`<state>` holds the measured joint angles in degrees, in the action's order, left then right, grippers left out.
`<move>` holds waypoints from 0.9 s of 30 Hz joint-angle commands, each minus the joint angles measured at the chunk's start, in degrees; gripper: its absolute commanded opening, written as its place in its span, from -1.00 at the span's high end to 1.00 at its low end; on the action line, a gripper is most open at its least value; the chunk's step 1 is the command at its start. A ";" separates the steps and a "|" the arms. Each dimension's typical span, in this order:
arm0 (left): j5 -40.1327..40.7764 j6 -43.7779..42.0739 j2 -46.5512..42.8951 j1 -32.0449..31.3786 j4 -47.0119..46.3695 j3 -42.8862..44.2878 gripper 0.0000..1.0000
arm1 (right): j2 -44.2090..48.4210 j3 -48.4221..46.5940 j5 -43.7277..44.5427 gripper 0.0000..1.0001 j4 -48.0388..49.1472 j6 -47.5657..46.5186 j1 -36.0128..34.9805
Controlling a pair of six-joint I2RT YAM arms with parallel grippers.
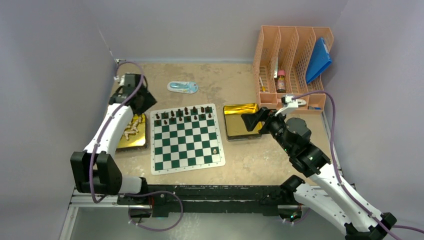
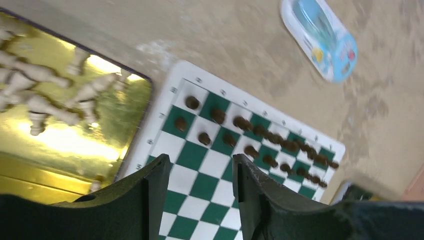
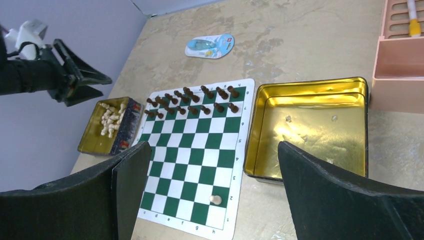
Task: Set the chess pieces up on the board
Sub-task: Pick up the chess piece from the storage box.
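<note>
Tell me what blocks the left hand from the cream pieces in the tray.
Nothing visible does. The left hand hangs open in the air by the gold tray, and the cream pieces lie uncovered in it.

Light even and diffuse, shadows soft. Left wrist view smeared by motion blur; hot glare on the gold tray (image 2: 65,145) left of the left gripper (image 2: 200,165). Right wrist view sharp (mild sheen on the second gold tray (image 3: 320,125) ahead of the right gripper (image 3: 214,150)).
</note>
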<state>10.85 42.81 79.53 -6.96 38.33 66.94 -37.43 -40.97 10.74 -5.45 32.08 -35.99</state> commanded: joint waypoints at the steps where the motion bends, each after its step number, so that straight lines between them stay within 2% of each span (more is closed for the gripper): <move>1: -4.65 3.25 -2.26 9.44 -0.46 -2.28 0.05 | 0.39 0.21 -0.89 -0.97 3.91 0.34 0.08; 6: -2.85 9.03 -1.19 16.28 1.67 -4.72 0.12 | -0.39 -0.16 -1.05 -0.97 4.28 0.24 0.17; 11: 2.93 13.83 2.92 19.23 5.04 -4.67 0.25 | -0.71 0.00 -1.12 -0.97 4.79 0.21 0.08; 15: 6.24 18.50 6.99 20.52 10.86 -2.62 0.27 | -0.67 -0.02 -1.12 -0.97 4.77 0.36 0.13; 22: 1.37 19.48 7.56 24.88 7.53 -7.52 0.26 | -0.62 0.16 -1.70 -0.97 4.32 0.61 0.15; 27: -0.56 18.20 10.51 27.11 6.37 -7.43 0.26 | -0.43 -0.12 -1.62 -0.97 4.40 0.37 0.11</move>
<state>12.53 60.66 88.38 18.52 46.76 59.18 -38.28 -40.75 9.43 -3.57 32.27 -35.99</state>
